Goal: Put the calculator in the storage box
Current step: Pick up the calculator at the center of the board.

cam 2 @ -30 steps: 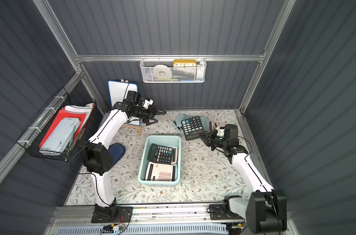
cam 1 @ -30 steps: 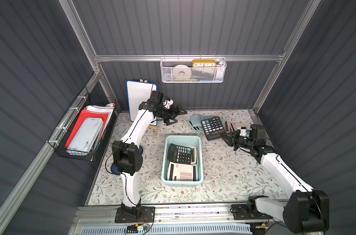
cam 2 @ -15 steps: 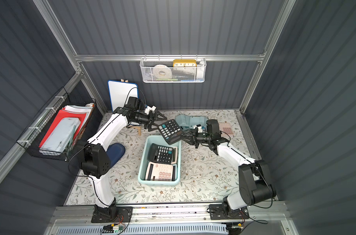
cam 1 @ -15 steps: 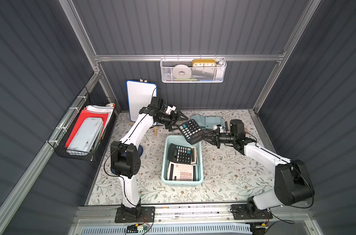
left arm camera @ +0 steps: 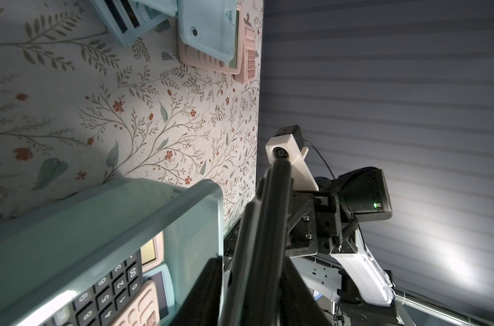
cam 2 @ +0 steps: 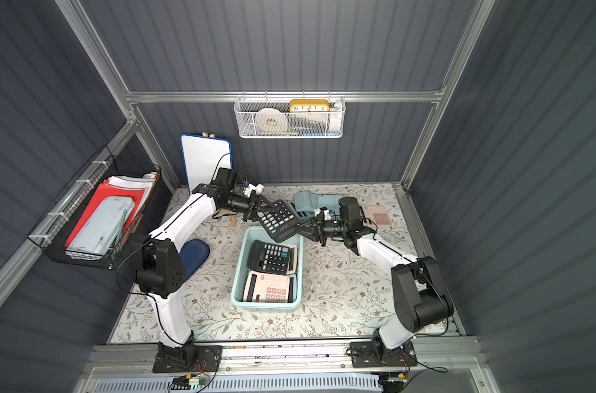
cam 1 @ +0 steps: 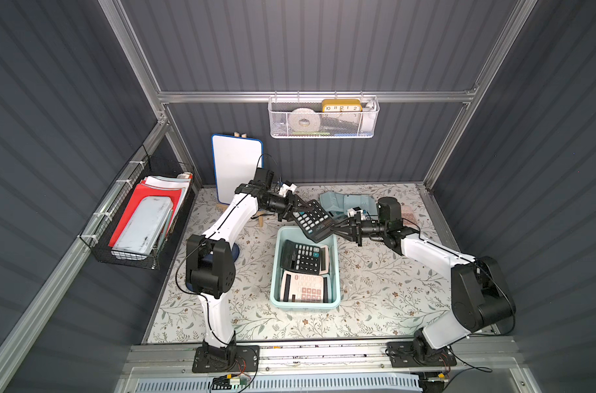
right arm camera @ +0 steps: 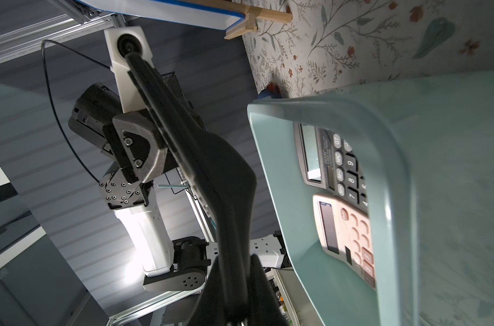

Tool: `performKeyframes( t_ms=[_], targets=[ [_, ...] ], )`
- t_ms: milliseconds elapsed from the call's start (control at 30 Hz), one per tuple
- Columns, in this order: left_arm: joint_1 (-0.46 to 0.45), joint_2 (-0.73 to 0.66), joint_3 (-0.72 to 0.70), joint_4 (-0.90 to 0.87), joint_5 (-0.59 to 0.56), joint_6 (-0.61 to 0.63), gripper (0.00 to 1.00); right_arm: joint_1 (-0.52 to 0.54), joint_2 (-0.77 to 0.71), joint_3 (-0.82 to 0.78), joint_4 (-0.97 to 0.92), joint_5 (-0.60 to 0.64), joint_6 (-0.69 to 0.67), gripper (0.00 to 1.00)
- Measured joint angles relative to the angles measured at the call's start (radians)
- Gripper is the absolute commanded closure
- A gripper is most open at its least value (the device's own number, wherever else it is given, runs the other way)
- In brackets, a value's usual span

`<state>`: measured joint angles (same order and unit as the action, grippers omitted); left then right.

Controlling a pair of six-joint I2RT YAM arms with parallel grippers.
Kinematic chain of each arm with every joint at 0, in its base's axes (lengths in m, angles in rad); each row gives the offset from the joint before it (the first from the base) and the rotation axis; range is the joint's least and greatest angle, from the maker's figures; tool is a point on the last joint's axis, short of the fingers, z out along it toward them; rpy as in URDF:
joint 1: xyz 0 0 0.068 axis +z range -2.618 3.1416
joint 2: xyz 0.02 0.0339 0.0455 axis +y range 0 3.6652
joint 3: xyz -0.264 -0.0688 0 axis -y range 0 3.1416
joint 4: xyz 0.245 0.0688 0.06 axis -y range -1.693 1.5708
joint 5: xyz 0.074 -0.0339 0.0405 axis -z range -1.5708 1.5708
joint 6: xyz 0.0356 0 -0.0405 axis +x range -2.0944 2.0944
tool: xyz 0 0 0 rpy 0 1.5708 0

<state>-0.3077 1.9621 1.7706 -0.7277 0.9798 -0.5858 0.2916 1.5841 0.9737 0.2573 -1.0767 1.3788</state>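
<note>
Held calculator (cam 1: 312, 219): black, tilted in the air over the far rim of the storage box (cam 1: 276, 272). Grip: right gripper (cam 1: 337, 228) clamps one edge and left gripper (cam 1: 295, 208) is closing on the opposite corner. In the box, second black calculator (right arm camera: 324, 158), marked "DEXIN", overlaps pink calculator (cam 1: 303, 289); together they cover the floor. Behind, yellow clock (cam 1: 341, 106) shows 10–2.

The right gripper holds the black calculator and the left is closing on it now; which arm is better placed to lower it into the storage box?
Probably left. The right gripper clamps and the left gripper is closing on the black calculator above the far rim of the storage box, which lies closer to the left arm's base.
</note>
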Motion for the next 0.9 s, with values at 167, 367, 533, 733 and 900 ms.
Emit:
performKeyframes(
  t_ms=[167, 367, 533, 733, 900],
  targets=[
    [0.002, -0.015, 0.0, 0.018, 0.021, 0.017, 0.84, -0.001, 0.002, 0.007, 0.004, -0.005, 0.028, 0.97],
    [0.0, -0.037, -0.001, 0.056, -0.012, -0.025, 0.85, 0.005, 0.002, 0.033, 0.003, 0.037, 0.023, 0.7],
    [-0.006, -0.061, -0.014, 0.115, -0.074, -0.1, 0.85, 0.032, 0.002, 0.063, 0.0, 0.102, -0.004, 0.6],
    [-0.006, -0.087, -0.018, 0.158, -0.15, -0.143, 0.85, 0.069, 0.001, 0.072, -0.005, 0.17, -0.013, 0.63],
    [-0.006, -0.121, -0.042, 0.167, -0.2, -0.153, 0.85, 0.09, 0.001, 0.08, -0.008, 0.215, -0.017, 0.72]
  ],
)
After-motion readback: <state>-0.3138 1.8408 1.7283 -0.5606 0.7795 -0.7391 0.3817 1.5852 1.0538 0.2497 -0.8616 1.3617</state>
